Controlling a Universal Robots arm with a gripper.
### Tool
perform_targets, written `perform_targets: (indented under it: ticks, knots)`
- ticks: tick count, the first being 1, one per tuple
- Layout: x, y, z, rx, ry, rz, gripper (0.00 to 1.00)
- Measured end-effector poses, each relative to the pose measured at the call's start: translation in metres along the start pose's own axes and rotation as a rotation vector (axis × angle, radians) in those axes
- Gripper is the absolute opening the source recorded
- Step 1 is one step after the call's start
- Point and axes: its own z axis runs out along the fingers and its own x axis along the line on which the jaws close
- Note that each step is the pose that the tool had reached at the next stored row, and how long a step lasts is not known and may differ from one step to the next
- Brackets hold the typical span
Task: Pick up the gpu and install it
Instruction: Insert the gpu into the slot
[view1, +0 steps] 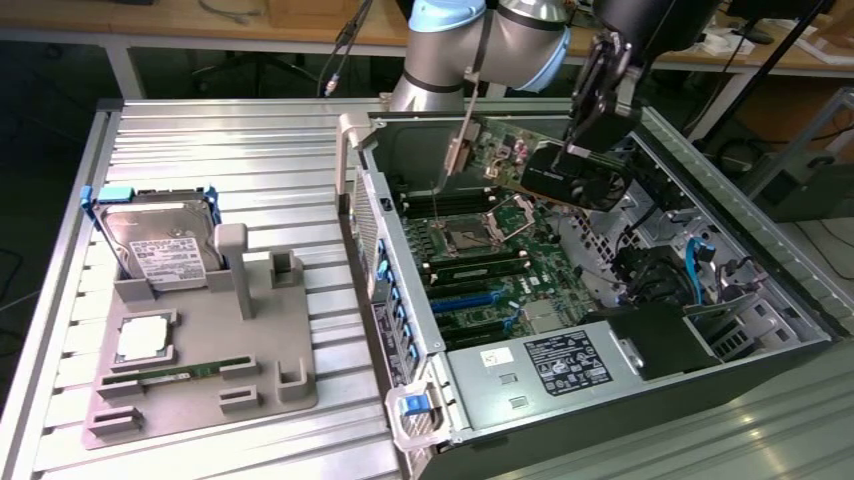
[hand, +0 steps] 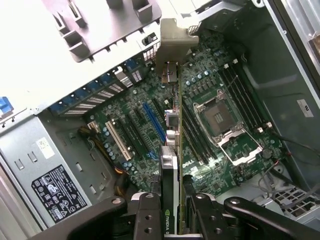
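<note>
hanging over the open case (view1: 781, 270), the gripper (view1: 594, 138) is clamped on the gpu (view1: 534, 165), card edge-on between its fingers. long axis runs straight out from the jaws, bracket end farthest. the blue slot (hand: 154, 122) sits below and slightly off to one side, clearly angled from the card i'd say.

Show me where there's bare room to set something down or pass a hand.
Free: the ribbed table beyond the hard drive, up to the far edge; the strip of table between the gray holder and the computer case; the holder's flat middle. Crowded: inside the case, where the gripper holds the gpu over the motherboard.
</note>
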Motion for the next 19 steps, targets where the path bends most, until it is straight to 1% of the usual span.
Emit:
perform_targets:
  ticks: [19]
  knots:
    - [0.0000,0.0000,0.0000,-0.0013,0.0035,-0.166,0.27]
